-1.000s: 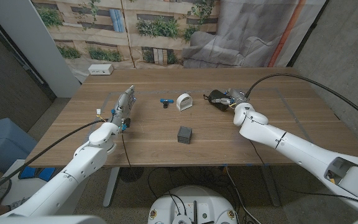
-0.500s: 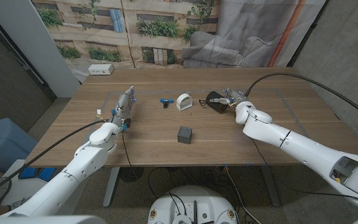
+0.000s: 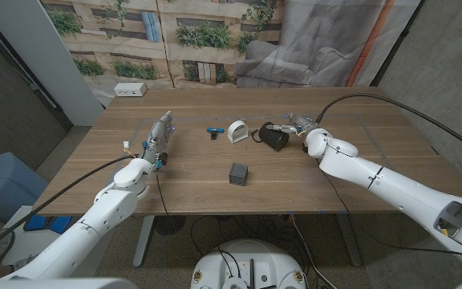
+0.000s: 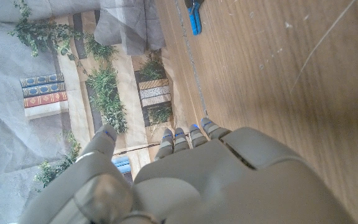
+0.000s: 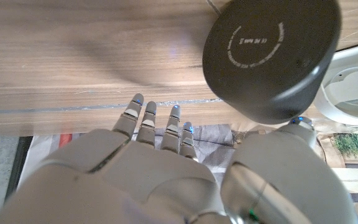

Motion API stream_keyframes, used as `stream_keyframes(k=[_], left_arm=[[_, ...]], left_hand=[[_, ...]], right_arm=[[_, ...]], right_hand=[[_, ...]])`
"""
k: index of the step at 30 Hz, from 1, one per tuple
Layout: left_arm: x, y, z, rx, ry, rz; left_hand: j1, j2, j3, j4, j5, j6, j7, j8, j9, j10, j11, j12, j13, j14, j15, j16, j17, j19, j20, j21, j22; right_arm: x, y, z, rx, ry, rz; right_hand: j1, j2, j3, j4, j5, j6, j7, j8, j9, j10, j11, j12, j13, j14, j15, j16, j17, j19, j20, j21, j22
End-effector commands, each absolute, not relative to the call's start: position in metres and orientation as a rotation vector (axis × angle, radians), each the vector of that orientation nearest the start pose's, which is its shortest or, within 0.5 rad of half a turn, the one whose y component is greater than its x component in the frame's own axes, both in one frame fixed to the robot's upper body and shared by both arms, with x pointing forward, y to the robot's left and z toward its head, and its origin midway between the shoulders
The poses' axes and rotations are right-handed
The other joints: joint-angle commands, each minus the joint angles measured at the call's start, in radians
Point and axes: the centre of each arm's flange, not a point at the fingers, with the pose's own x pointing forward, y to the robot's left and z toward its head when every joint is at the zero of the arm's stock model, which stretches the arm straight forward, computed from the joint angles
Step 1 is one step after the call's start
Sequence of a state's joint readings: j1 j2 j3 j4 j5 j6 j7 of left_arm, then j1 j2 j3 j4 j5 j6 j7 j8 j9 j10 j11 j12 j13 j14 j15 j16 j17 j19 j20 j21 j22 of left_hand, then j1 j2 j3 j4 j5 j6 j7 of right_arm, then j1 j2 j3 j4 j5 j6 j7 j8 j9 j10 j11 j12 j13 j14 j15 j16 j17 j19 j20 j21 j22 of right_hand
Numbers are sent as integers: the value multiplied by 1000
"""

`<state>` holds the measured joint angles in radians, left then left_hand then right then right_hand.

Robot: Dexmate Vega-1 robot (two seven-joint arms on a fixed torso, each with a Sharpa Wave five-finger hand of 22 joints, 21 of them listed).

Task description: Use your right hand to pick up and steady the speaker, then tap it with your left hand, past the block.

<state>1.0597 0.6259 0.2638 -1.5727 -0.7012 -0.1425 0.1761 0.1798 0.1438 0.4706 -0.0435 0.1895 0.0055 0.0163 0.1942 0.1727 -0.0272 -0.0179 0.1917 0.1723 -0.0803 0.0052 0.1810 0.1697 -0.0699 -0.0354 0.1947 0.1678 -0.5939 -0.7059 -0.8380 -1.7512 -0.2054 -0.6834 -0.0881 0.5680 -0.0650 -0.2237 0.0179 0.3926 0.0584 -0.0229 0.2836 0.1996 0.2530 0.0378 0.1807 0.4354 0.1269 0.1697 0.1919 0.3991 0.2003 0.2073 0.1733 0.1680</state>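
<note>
The black round speaker (image 3: 274, 138) lies on the table right of centre, and in the right wrist view its flat face with white lettering (image 5: 271, 57) is turned to the camera. My right hand (image 3: 299, 123) is just behind and to the right of it, fingers (image 5: 156, 126) spread and off it, thumb at its rim. The dark grey block (image 3: 238, 172) sits in the middle, nearer the front edge. My left hand (image 3: 160, 132) is far left of both, fingers straight, holding nothing; the left wrist view shows its palm (image 4: 185, 180).
A white arched object (image 3: 237, 131) stands just left of the speaker, its edge (image 5: 353, 87) showing in the right wrist view. A small blue item (image 3: 213, 131) lies beside it. A white power strip (image 3: 130, 89) sits at the far left corner.
The speaker has shifted left and toward the front, away from the right hand's fingers. The right hand has drawn back a little. The left hand has stayed put.
</note>
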Motion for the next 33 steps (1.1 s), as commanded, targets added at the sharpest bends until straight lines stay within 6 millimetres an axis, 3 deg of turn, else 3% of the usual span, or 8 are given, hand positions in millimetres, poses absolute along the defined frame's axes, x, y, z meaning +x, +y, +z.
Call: stream_keyframes(k=[1, 6, 17, 28, 33], left_arm=[[607, 334, -60, -79, -490, -55], [605, 339, -55, -69, -502, -52], [601, 347, -50, -54, -520, -53], [600, 353, -39, -29, -557, -69], [605, 354, -34, -11, -579, -88]], left_hand=[[-9, 25, 2, 9, 9, 2, 7, -5, 1, 6, 2, -4, 3, -2, 3, -2, 2, 3, -46, -3, 3], [-12, 25, 3, 10, 10, 2, 8, -5, 1, 6, 4, -4, 3, -2, 3, -3, 1, 3, -46, -4, 3], [-17, 23, 6, 13, 10, 4, 8, -5, 1, 7, 4, -4, 3, -4, 2, -3, 1, 2, -46, -4, 3], [-22, 23, 9, 16, 11, 7, 9, -4, 1, 7, 6, -5, 3, -4, 2, -3, 1, 4, -47, -4, 3], [-24, 24, 11, 17, 11, 7, 10, -5, 1, 8, 7, -5, 3, -4, 3, -3, 1, 4, -46, -4, 3]], right_arm=[[630, -196, -1, -1129, -304, -52], [627, -202, 3, -1059, -356, -61], [618, -212, 19, -948, -427, -79], [621, -226, 18, -793, -484, -125], [624, -235, 16, -714, -518, -111]], right_hand=[[-15, 4, -7, 5, 3, 1, 3, -5, 3, -4, 1, 4, -1, -5, -3, 2, 2, 1, -2, 6, 0], [-32, 21, -8, 18, 4, 9, 6, -8, 2, -4, -10, 8, -9, -13, -22, 5, -1, 12, -14, 11, -1], [-66, 40, -15, 41, 2, 8, 7, -20, -1, -22, -1, 6, -23, -40, -23, 3, -6, 7, -36, 10, -1], [-102, 83, -16, 70, -4, 32, 15, -34, -7, -33, -15, 8, -58, -63, -98, 5, -28, 16, -144, 15, -2], [-116, 97, -17, 80, -7, 38, 17, -40, -9, -46, -31, 4, -72, -76, -118, 2, -36, 19, -162, 15, -2]])
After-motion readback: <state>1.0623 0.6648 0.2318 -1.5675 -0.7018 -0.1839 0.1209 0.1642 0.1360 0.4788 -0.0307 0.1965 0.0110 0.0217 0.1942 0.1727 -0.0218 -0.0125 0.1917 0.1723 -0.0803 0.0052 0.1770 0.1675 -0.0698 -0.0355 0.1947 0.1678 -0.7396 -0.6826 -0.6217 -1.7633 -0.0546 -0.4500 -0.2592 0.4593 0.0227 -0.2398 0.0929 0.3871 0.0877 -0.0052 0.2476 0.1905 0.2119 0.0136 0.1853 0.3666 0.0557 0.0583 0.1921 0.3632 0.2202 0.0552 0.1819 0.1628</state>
